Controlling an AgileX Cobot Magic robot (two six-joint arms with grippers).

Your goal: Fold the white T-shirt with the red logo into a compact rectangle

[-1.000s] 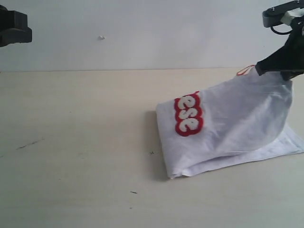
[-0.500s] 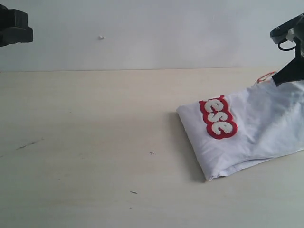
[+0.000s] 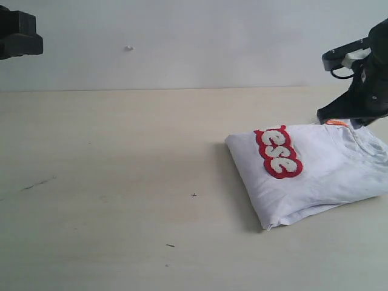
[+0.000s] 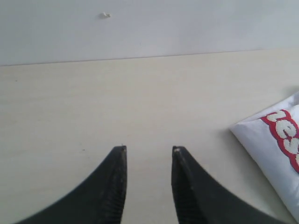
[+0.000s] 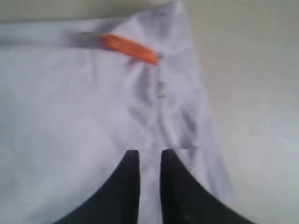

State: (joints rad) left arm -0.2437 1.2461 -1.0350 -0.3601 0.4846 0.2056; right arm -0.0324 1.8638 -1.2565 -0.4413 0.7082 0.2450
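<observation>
White T-shirt [image 3: 330,179] folded into flat bundle on table [image 3: 121,157], right side of exterior view. Red logo [image 3: 277,151] on top, near bundle's left fold; white fuzzy letters "ese" readable, rest tucked under the fold. Orange neck tag [image 5: 130,49] at far edge by collar, print too blurred to read. Right gripper [image 5: 149,156] just above collar area, fingers narrowly parted, no cloth pinched. Left gripper [image 4: 148,154] well apart from shirt, over bare table, fingers spread, empty.

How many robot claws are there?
2. The left gripper hangs over the table, away from the white T-shirt; the right gripper is above the shirt's collar, near the orange tag.
</observation>
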